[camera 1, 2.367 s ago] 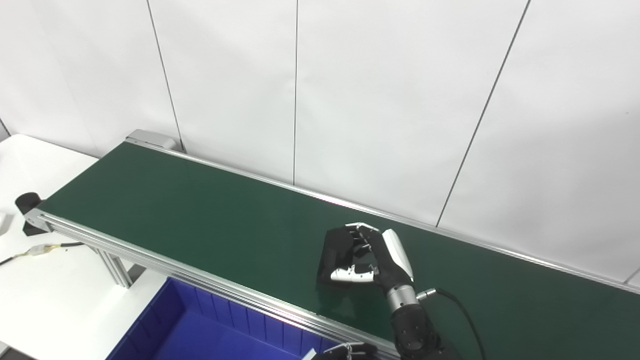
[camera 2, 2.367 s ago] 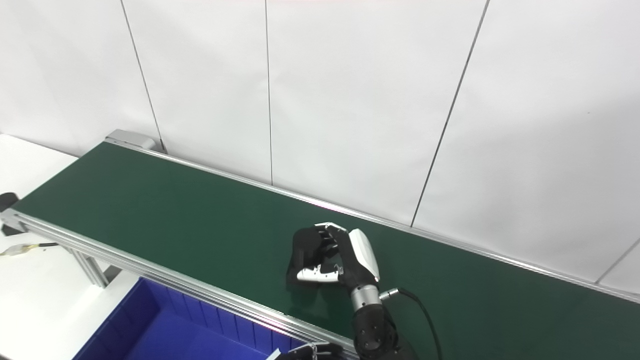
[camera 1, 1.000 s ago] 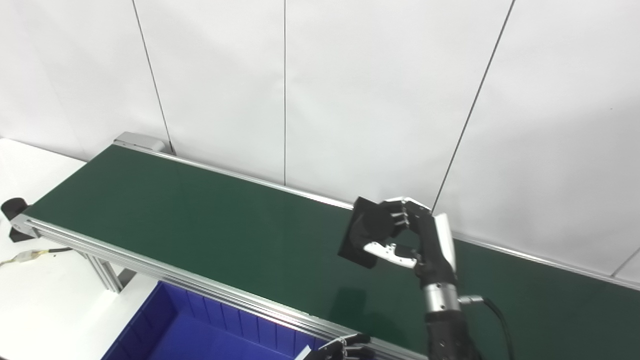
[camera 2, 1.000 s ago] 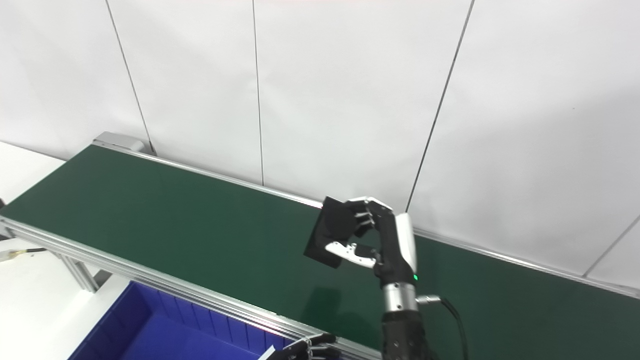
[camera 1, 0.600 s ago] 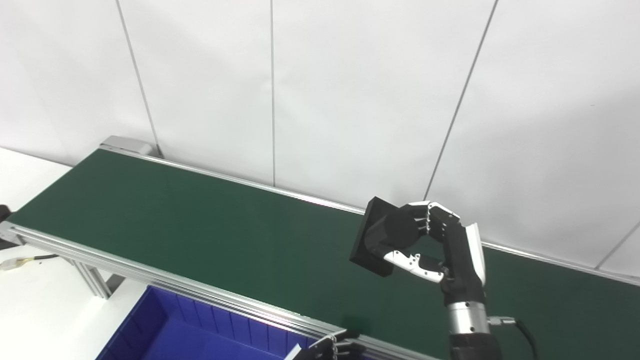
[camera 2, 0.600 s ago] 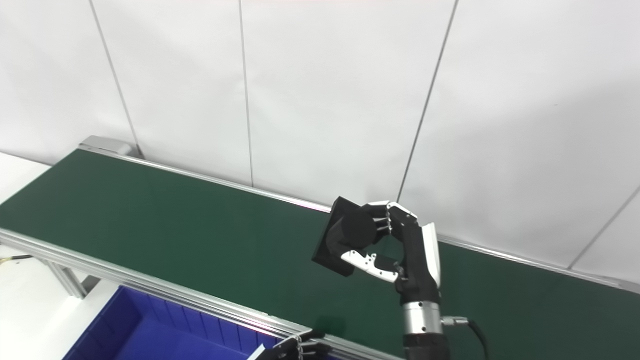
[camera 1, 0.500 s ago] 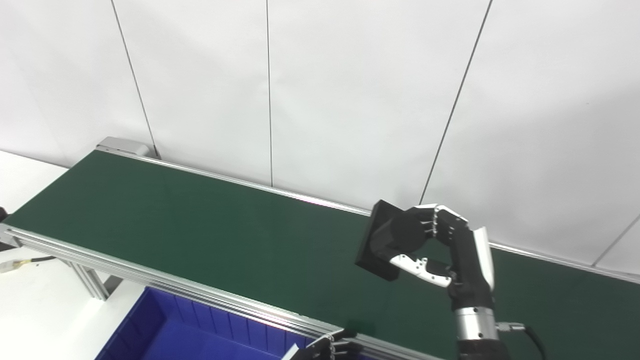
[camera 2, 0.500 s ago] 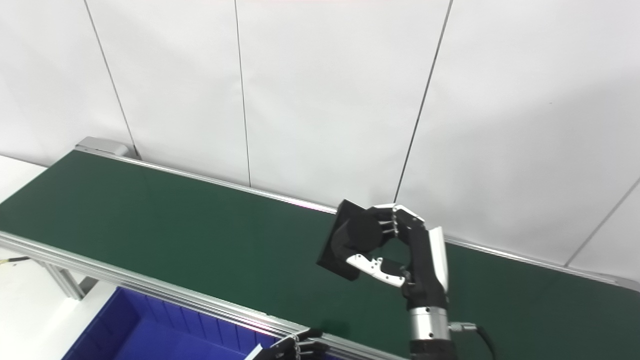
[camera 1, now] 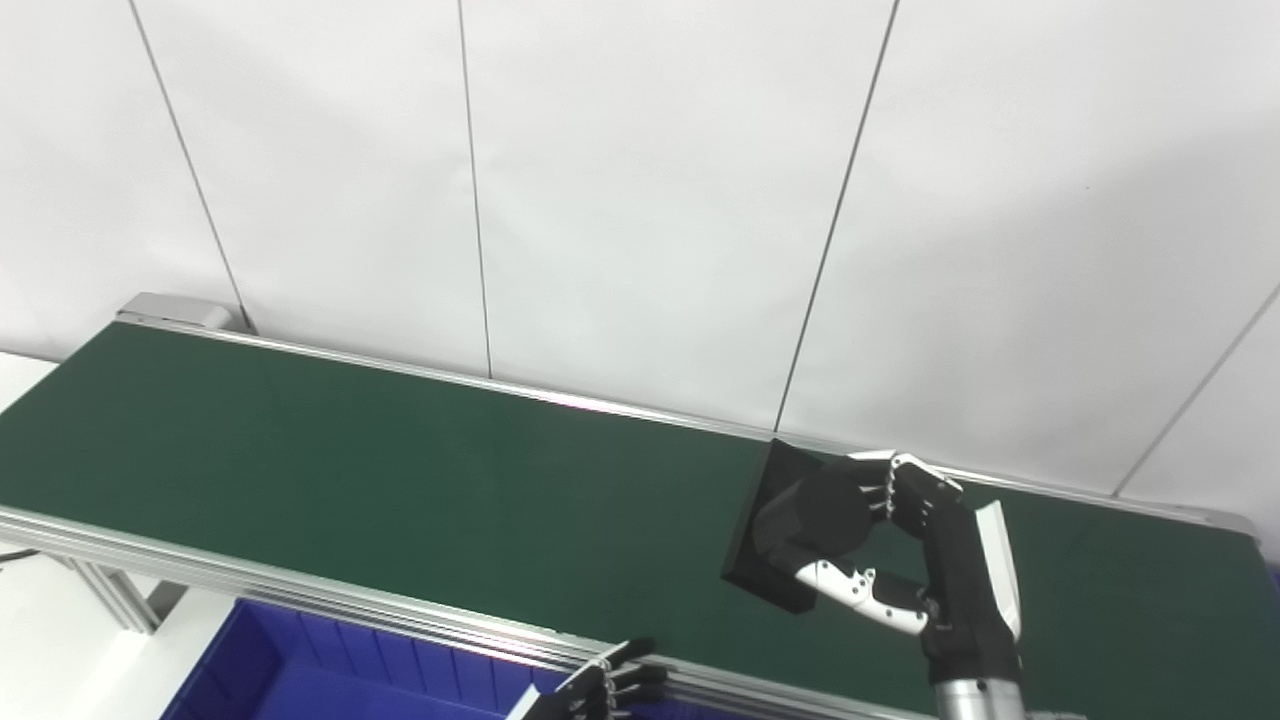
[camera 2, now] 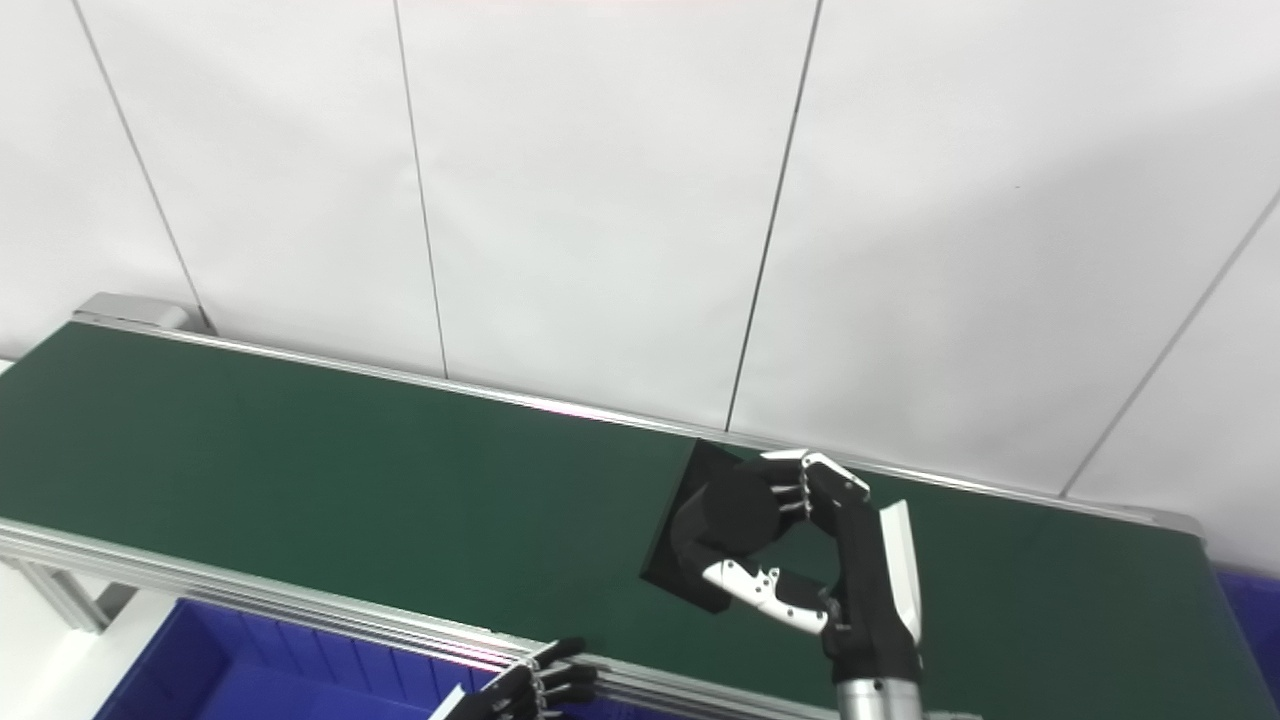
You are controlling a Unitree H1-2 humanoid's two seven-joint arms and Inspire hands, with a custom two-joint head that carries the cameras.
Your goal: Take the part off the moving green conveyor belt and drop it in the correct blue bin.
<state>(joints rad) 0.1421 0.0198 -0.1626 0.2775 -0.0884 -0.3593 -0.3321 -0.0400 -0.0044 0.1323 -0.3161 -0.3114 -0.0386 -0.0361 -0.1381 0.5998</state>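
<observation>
— So, where is the part (camera 1: 800, 515) at this moment?

— In my right hand (camera 1: 925, 565), held up off the green conveyor belt (camera 1: 400, 480). My fingers (camera 1: 885, 490) curl over its rounded black boss from above and my thumb (camera 1: 860, 590) props the underside of that boss, by the flat square plate. It's a firm clasp, as far as I can judge.

— And how does it lie against your fingers?

— The plate stands tilted on edge, its face turned to my left, out beyond my fingertips. Its long side runs from the far rail down toward the near rail.

— Which bin is closer?

— That's the relation that matters. A blue bin (camera 1: 330, 680) shows below the near rail, well off to my lower left. At the far right end of the belt I see only a sliver of blue (camera 2: 1250, 600), farther from this hand. Whether that is the correct bin I cannot tell.

— And your left hand (camera 2: 520, 690)?

— Low at the near rail, by the blue bin, fingers spread and holding nothing. It is well apart from the part, so I'd judge the drop belongs to my right.
</observation>
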